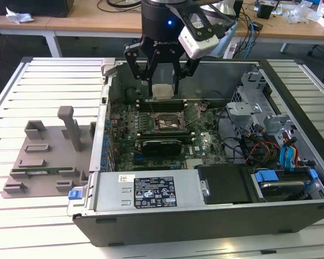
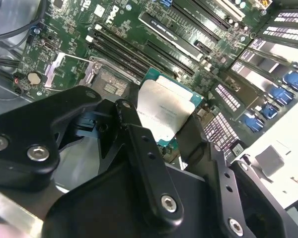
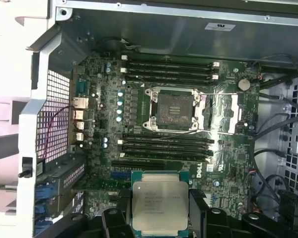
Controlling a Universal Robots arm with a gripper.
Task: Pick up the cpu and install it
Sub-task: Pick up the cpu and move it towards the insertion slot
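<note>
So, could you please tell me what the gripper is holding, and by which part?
The cpu, pinched by two opposite side edges between the fingers.

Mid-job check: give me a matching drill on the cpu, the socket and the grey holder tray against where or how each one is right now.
Things:
1. cpu
2. socket
3. grey holder tray

States:
A. on the slatted table, on the exterior view's left of the case
B. gripped in the claw above the motherboard
C. open and empty

Pairs: 1-B, 2-C, 3-A
</note>
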